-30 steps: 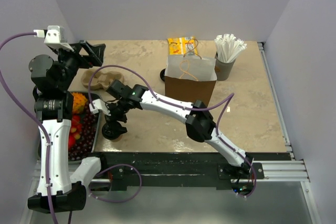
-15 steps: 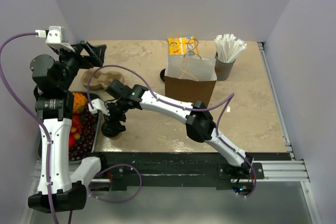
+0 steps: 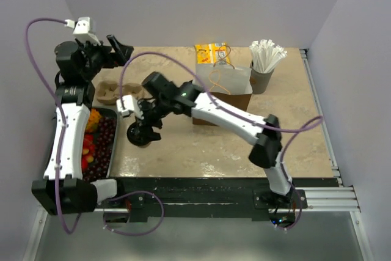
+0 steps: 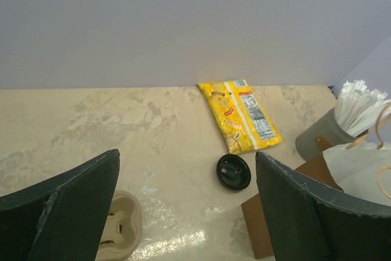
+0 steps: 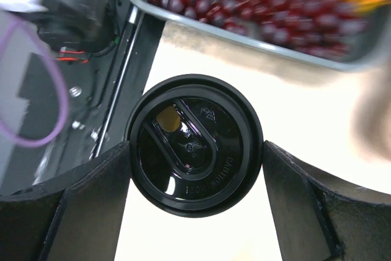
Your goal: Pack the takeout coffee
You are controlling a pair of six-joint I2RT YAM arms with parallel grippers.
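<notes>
Grip concern: right tool (image 5: 195,169) pinches lidded coffee cup (image 5: 194,143) by its lid rim, squarely between its fingers. Lid may pop or cup slip, tipping toward fruit tray (image 5: 256,44) just beyond; left tool (image 4: 186,157) stands wide, empty.

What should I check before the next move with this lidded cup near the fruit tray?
1. Grip: ok. The right gripper has a finger against each side of the cup at its lid.
2. Lid seated: ok, it looks flat and fully on.
3. Cup off the table: cannot tell.
4. Free pocket in the carrier: ok, the pocket in view is empty.
5. The left gripper: ok, open and empty, held high at the far left.
6. Second cup found: not ok, only a loose lid shows, beside the yellow packet.
</notes>
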